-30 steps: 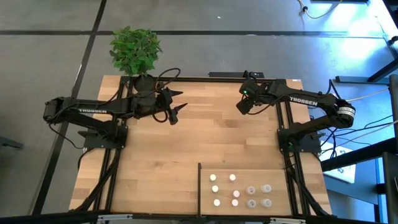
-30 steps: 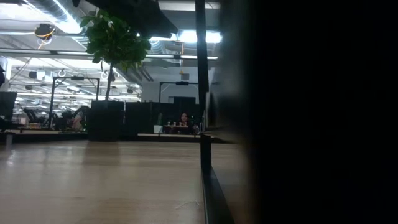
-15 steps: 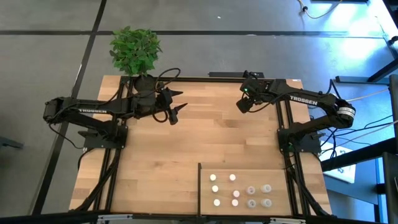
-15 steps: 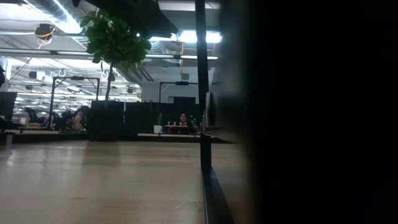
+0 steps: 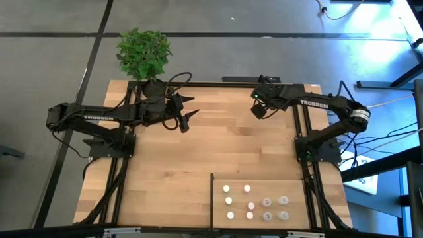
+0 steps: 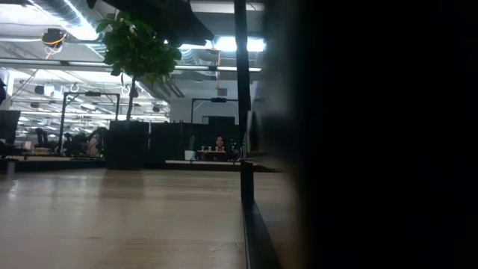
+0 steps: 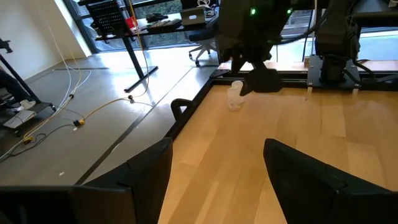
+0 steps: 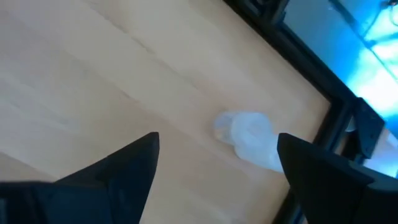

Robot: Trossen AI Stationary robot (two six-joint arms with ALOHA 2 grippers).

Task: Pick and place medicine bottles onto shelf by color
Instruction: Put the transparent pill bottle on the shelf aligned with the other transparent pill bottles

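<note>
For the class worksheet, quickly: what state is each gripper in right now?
Left gripper: open, holding nothing, over the table's far side.
Right gripper: open, empty, above a translucent bottle near the far edge.

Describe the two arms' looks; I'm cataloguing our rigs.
Both arms are black and jointed. The right arm carries white TROSSEN lettering, a silver ring near one joint and a green light near its pincer. The left arm has fainter white lettering, looped black cables and a pointed black pincer.

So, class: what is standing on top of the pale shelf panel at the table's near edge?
On the shelf stand ten small medicine bottles: white-capped ones on the left, translucent grey ones on the right. Nothing covers them; what lies under the panel is hidden.
</note>
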